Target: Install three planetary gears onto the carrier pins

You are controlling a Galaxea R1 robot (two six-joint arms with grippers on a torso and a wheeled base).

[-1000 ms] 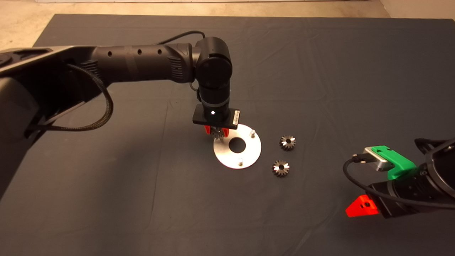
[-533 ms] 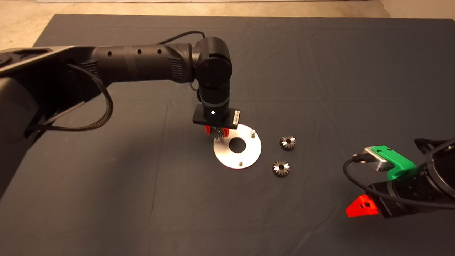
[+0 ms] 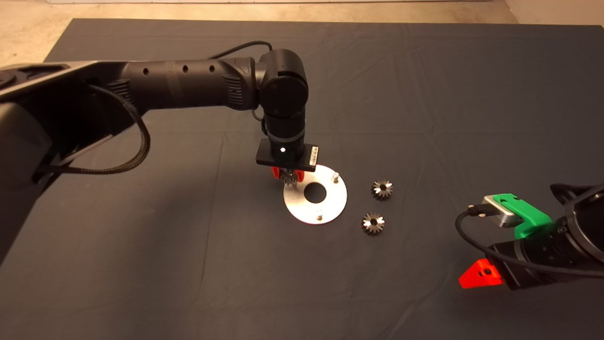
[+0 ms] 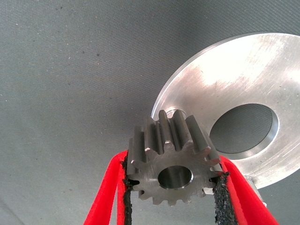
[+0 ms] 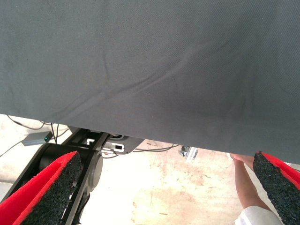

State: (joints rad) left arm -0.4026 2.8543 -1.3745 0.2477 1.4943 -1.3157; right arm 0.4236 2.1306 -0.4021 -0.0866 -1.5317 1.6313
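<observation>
The left arm point(image 3: 188, 85) reaches in from the left side over the dark mat point(image 3: 424, 94), and a braided black cable point(image 3: 137, 141) hangs in a loop under it. The wrist points straight down, and the left gripper point(image 3: 287, 176) stands over the left edge of the silver disc point(image 3: 325, 208). Its 2 red fingers are closed on 1 planetary gear point(image 4: 172, 159), and the black pads point(image 4: 219, 197) press on the teeth from both sides. In the left wrist view the held gear sits directly over 1 carrier pin point(image 4: 174, 112), of which only a small part shows behind the teeth. I cannot tell if the gear already touches this pin. The wrist and its black camera plate point(image 3: 287, 158) hide this place from above.

On the disc, the large central hole point(image 3: 314, 191) is open. A 2nd pin point(image 3: 335, 177) stands at the far right part of the disc and a 3rd pin point(image 3: 319, 216) at the near edge; both are bare.

To the right of the disc, 2 more gears lie flat on the mat, near the disc but apart from it. 1 gear point(image 3: 381, 189) is farther from the robot and the other gear point(image 3: 373, 223) is closer.

The right gripper point(image 5: 164, 197) waits at the lower right edge of the head view, well apart from the gears. Its fingers are spread wide and hold nothing. Between them the right wrist view shows the mat edge, the pale floor point(image 5: 178, 187), some cables, and a person's leg point(image 5: 246, 183).
</observation>
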